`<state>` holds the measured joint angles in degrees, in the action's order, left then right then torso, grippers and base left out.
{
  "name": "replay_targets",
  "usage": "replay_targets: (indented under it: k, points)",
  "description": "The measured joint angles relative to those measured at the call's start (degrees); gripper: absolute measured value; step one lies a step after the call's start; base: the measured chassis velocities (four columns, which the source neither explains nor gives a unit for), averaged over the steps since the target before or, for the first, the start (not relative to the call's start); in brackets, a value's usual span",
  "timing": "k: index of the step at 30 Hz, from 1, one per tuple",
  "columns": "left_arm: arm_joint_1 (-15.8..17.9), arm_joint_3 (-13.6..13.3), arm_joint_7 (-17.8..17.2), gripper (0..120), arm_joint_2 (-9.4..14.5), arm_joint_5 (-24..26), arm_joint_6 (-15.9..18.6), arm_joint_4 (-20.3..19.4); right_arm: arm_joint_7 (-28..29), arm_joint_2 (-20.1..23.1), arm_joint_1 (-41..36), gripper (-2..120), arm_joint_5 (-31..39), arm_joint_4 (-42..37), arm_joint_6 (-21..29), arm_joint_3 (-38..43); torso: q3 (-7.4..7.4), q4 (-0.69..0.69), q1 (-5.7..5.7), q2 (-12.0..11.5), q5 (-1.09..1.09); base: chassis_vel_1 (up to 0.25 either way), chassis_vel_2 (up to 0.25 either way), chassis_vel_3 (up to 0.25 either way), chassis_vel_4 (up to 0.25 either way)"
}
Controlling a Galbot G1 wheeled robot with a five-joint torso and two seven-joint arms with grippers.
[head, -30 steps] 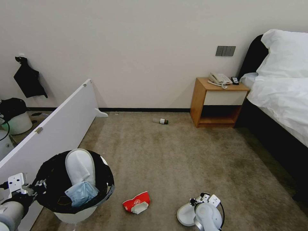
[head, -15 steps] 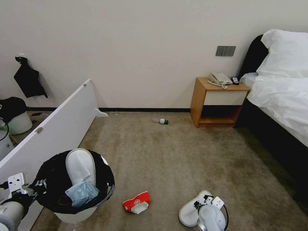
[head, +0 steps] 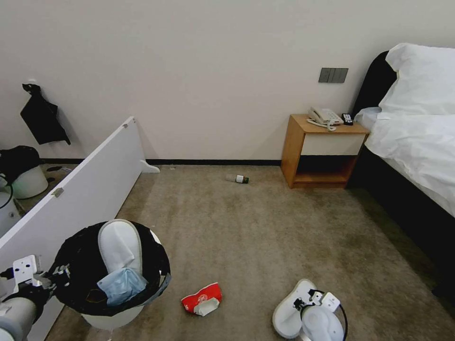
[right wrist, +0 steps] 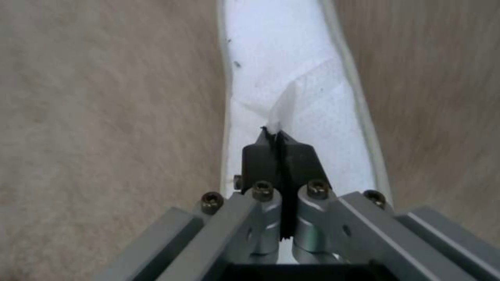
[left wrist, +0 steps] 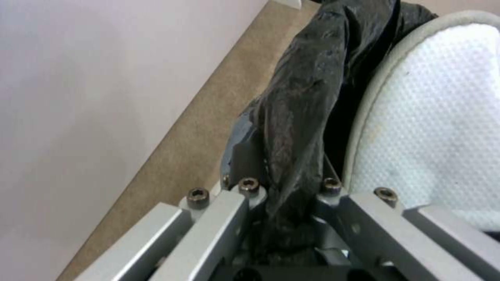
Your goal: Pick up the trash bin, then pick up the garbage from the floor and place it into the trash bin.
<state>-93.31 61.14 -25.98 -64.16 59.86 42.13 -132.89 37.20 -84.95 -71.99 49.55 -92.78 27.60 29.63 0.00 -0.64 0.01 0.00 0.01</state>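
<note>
The trash bin (head: pixel 113 310), white with a black bag (left wrist: pixel 302 97) over its rim, is held up off the floor (head: pixel 265 237) at near left. My left gripper (head: pixel 53 277) is shut on the bagged rim. Inside the bin a white slipper (head: pixel 119 246) stands on end beside a light-blue face mask (head: pixel 121 286). Of the garbage outside the bin, a second white slipper (head: pixel 290 310) is at near right, and my right gripper (right wrist: pixel 279 136) is shut on a fold of its upper (right wrist: pixel 291 97). A red-and-white packet (head: pixel 201 299) lies between bin and slipper. A small green-capped bottle (head: pixel 237 178) lies near the far wall.
A long white panel (head: pixel 80 189) leans along the left, with a pale bucket (head: pixel 29 181) behind it. A wooden nightstand (head: pixel 322 151) with a phone stands at the far right, next to a bed (head: pixel 417 142). Open carpet spans the middle.
My right gripper has shifted right and nearer with the slipper in it. The bin and left gripper have barely moved.
</note>
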Motion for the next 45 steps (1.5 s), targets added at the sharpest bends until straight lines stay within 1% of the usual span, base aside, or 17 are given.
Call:
replay_targets:
  k: [2,10,16,21,23,24,25,27,28,29,33,34,35,37,38,40,45]
  points:
    - [0.0,0.0,0.0,4,0.0,0.0,0.0,0.0,-0.3,0.3,-0.3,0,-0.3,-0.6,-0.1,-0.1,0.0,0.0,0.0,0.0,0.0,0.0,0.0,0.0,0.0]
    - [0.0,-0.2,0.0,4,0.2,0.2,0.0,0.1,-6.2,4.7,-6.0,0,-6.7,-12.0,-2.2,-1.3,0.0,-0.01,0.0,0.0,-0.01,0.0,0.0,0.0,0.0]
    - [0.0,-0.3,0.0,4,0.2,0.3,0.0,0.1,-7.1,5.3,-6.7,0,-7.4,-13.5,-2.6,-1.3,0.0,0.0,-0.01,0.0,-0.01,0.0,0.0,0.0,0.0]
    - [0.0,-0.6,0.0,4,0.2,0.3,0.0,0.2,-11.2,7.3,-9.0,0,-11.0,-17.5,-4.7,-1.0,0.0,0.0,0.0,0.0,0.0,0.0,0.0,0.0,0.0]
    - [-0.2,-1.1,0.0,4,0.2,0.3,0.0,0.2,-19.1,8.9,-10.6,0,-14.7,-20.2,-9.4,0.4,0.0,-0.01,0.0,0.0,-0.02,0.0,0.0,0.0,0.0]
    - [-0.2,-1.1,0.0,4,0.2,0.3,0.0,0.2,-19.1,8.9,-10.6,0,-14.7,-20.2,-9.4,0.4,0.0,-0.01,0.0,0.0,-0.02,0.0,0.0,0.0,0.0]
    - [-0.3,-1.5,-0.1,4,0.2,0.4,0.0,0.3,-22.6,9.8,-11.0,0,-15.3,-21.6,-11.8,1.0,0.0,-0.01,0.0,0.0,-0.01,0.0,0.0,0.0,0.0]
    - [-0.3,-1.6,-0.1,4,0.2,0.4,0.0,0.3,-23.8,10.1,-11.1,0,-15.4,-22.1,-12.7,1.2,-0.01,0.0,-0.01,0.0,-0.01,0.0,0.0,0.0,0.0]
    - [-0.3,-2.1,-0.2,4,0.4,0.7,0.0,0.3,-27.6,10.9,-10.7,0,-15.3,-23.4,-15.7,1.5,0.0,-0.03,0.0,0.0,0.03,0.0,0.0,0.0,0.0]
    - [-0.4,-2.5,-0.4,4,0.6,1.0,0.0,0.2,-31.3,11.6,-9.2,0,-14.4,-25.2,-19.0,1.9,-0.01,0.01,-0.01,0.0,-0.06,0.0,0.0,0.0,0.0]
    - [-0.7,-3.0,-0.6,4,0.9,1.7,0.0,-0.1,-35.7,12.6,-5.8,0,-9.9,-27.1,-22.2,1.6,-0.01,0.0,0.0,0.0,0.01,0.0,0.0,0.0,0.0]
    - [-1.1,-3.3,-0.7,4,1.1,1.8,0.0,-0.2,-38.6,13.4,-2.8,0,-7.1,-27.9,-24.1,1.0,0.0,0.01,0.0,0.0,-0.01,0.0,0.0,0.0,0.0]
    - [-1.1,-3.3,-0.7,4,1.1,1.8,0.0,-0.2,-38.6,13.4,-2.8,0,-7.1,-27.9,-24.1,1.0,0.0,0.01,0.0,0.0,-0.01,0.0,0.0,0.0,0.0]
    - [-1.7,-3.9,-0.7,4,1.8,2.3,0.0,-0.4,-44.1,17.2,5.3,0,0.6,-29.4,-25.9,-2.4,0.0,0.01,0.0,0.0,-0.01,0.0,0.0,0.0,0.0]
    - [-1.7,-3.9,-0.7,4,1.8,2.3,0.0,-0.4,-44.1,17.2,5.3,0,0.6,-29.4,-25.9,-2.4,0.0,0.01,0.0,0.0,-0.01,0.0,0.0,0.0,0.0]
    - [-1.8,-4.7,-0.7,4,2.0,2.5,0.0,-0.3,-46.4,20.4,10.3,0,4.7,-30.2,-25.9,-6.6,0.0,0.0,0.0,0.0,-0.01,0.0,0.0,0.0,0.0]
    - [-1.6,-5.7,-0.7,4,2.0,2.5,0.0,0.0,-51.2,22.9,16.4,0,7.4,-28.8,-27.2,-15.1,0.0,-0.01,0.0,0.0,-0.01,0.0,0.0,0.0,0.0]
